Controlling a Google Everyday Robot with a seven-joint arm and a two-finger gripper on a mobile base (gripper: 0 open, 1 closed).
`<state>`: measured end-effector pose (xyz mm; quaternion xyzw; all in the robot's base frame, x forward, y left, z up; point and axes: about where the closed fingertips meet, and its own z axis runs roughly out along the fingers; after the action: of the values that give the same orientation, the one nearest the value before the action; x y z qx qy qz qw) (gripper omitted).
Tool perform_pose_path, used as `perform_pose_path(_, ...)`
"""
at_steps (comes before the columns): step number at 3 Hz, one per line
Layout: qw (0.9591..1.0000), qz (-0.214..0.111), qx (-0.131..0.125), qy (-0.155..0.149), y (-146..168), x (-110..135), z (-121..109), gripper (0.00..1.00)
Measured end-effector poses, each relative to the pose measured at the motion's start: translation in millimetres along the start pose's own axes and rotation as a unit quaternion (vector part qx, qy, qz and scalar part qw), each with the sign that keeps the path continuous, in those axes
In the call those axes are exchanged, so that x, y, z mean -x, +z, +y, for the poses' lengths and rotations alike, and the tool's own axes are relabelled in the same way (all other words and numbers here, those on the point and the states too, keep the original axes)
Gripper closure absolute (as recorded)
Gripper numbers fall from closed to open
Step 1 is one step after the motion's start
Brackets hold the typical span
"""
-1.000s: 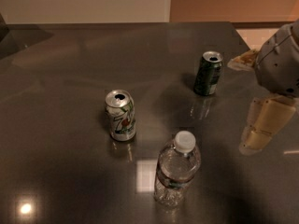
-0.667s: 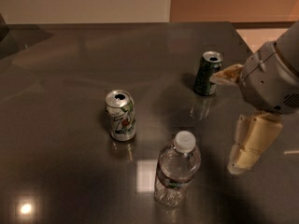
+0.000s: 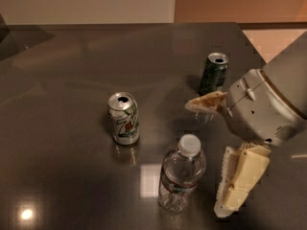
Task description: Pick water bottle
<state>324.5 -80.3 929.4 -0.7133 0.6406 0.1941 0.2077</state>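
The water bottle (image 3: pixel 181 174) is a small clear ribbed bottle with a white cap, standing upright at the front middle of the dark table (image 3: pixel 72 71). My gripper (image 3: pixel 211 152) is just to its right, fingers spread wide: one cream finger (image 3: pixel 205 103) points left above the bottle, the other (image 3: pixel 240 181) hangs down beside the bottle's right side. The gripper is open and empty, not touching the bottle.
A silver-green 7UP can (image 3: pixel 123 118) stands upright left of the bottle. A dark green can (image 3: pixel 213 73) stands behind the gripper, close to the upper finger. The table's right edge (image 3: pixel 252 42) runs near the arm.
My gripper has moved left across the table toward the bottle, from the right edge to just beside it. The bottle and cans have not moved.
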Motion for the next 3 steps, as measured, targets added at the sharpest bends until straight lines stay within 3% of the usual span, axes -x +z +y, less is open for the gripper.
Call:
perform_pose_path(2, 0.9965, -0.07, 0.038, -0.025, 19, 29, 22, 0.0)
perform_pose_path(3, 0.9954, -0.082, 0.04, -0.028, 23, 33, 23, 0.16)
